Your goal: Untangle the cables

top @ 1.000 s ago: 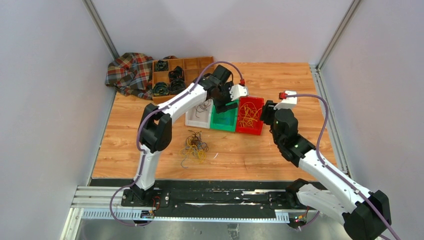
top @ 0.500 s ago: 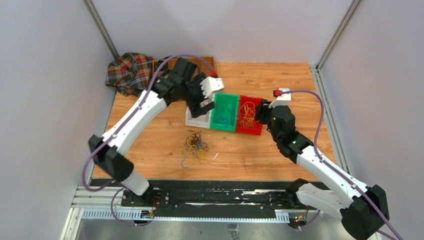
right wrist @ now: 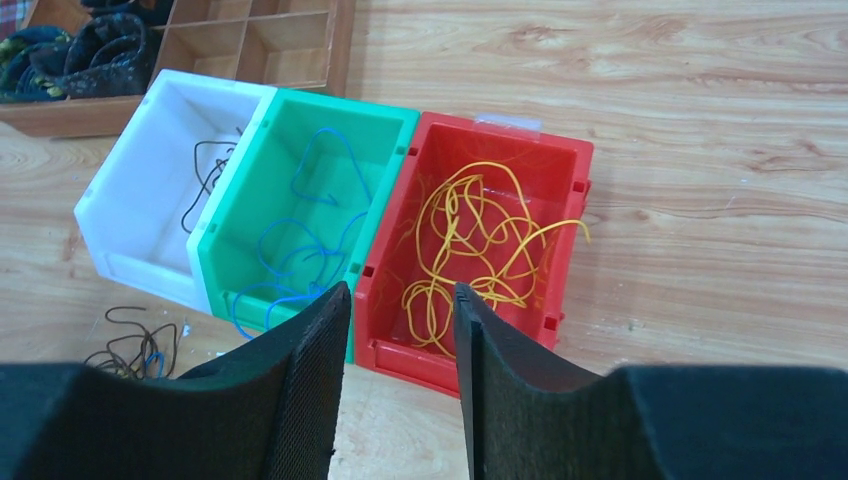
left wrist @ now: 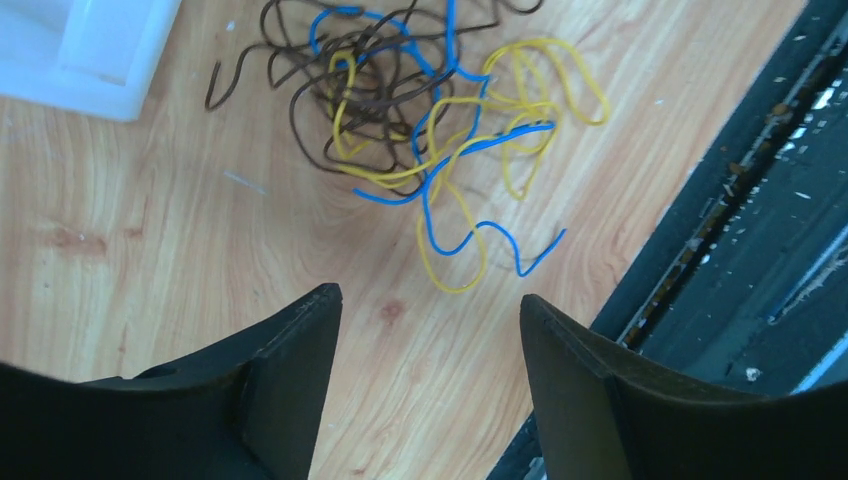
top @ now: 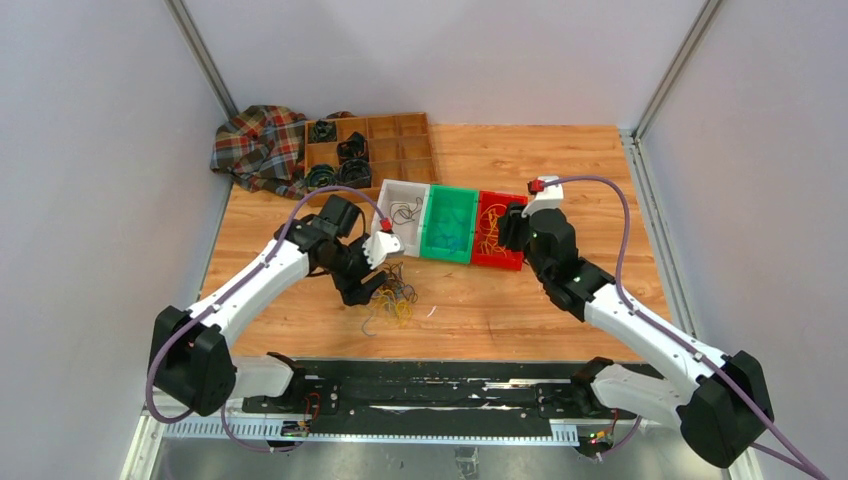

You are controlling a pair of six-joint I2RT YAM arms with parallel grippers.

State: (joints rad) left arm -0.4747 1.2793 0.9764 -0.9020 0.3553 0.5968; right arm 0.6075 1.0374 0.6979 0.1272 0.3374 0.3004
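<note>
Cables (top: 392,295) lie in a loose tangle on the wooden worktop (top: 560,160), a little left of centre and toward its near edge. The left wrist view shows thin yellow, blue and dark brown-black strands looped over one another, with one blue end and one yellow loop trailing toward the near edge.

The left claw (top: 368,287) hangs just beside the tangle on its left. Its two fingers are spread wide and nothing is between them; the wrist view shows bare wood in the gap, with the tangle lying just beyond the fingertips.

Three small bins stand side by side, touching, farther back near the middle of the worktop. The white bin (top: 397,186) on the left holds a few dark strands (right wrist: 210,175). The green bin (top: 431,215) in the middle holds blue strands (right wrist: 300,250). The red bin (top: 500,262) on the right holds yellow strands (right wrist: 480,240).

The right claw (top: 512,226) hovers at the near right side of the red bin. Its fingers are parted and hold nothing.

At the far left corner sits a wooden tray (top: 400,140) divided into compartments, with black coiled bundles (top: 335,175) in its left cells. A plaid cloth (top: 255,145) is crumpled against the tray's left side.
</note>
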